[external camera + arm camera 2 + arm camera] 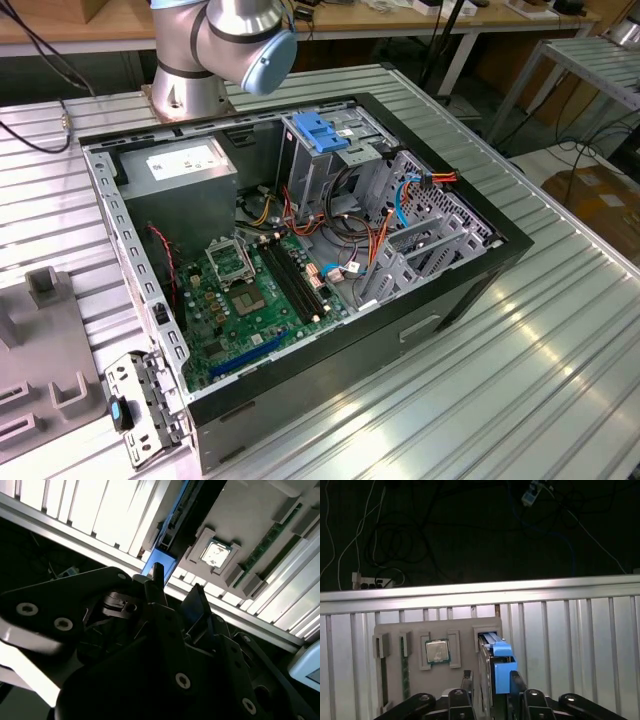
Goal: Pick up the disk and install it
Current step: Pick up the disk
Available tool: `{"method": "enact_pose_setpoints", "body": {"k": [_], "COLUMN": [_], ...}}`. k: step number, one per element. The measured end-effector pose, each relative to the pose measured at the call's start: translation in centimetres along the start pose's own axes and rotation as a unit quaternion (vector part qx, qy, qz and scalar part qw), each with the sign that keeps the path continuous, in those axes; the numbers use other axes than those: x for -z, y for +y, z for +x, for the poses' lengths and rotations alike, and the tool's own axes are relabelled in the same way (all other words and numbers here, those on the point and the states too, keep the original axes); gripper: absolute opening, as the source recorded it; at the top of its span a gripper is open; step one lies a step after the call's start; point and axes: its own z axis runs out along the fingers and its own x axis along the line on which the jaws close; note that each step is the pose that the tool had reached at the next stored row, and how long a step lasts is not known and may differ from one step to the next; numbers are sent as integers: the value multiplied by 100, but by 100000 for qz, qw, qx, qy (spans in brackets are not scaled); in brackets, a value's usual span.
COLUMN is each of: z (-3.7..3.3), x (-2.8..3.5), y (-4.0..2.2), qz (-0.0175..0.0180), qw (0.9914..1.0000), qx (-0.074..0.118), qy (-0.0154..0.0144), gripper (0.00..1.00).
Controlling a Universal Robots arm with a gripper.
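The disk [502, 662] stands on edge in a slot of the grey fixture [467, 650], beside the processor chip [437, 651]. The gripper [490, 677] hangs close over that slot, its fingers spread apart and gripping nothing.

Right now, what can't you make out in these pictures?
Disk: first wrist view, standing edge-on in the grey holder, so its label face is hidden; the gripper hides its nearer end.
Arm: exterior view, cut off by the top edge.
Whether gripper and Disk touch: second wrist view, too dark between them.
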Motion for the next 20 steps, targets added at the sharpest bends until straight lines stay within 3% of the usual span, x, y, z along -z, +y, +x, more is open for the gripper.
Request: {"method": "enact_pose_setpoints", "body": {"k": [7, 10, 20], "z": [-39, -47, -55], "x": [-53, -86, -285], "y": [1, 1, -4], "qz": [2, 0, 4], "qw": [100000, 100000, 100000], "qx": [3, -1, 1], "qy": [-10, -8, -10], "gripper": [43, 56, 56]}}
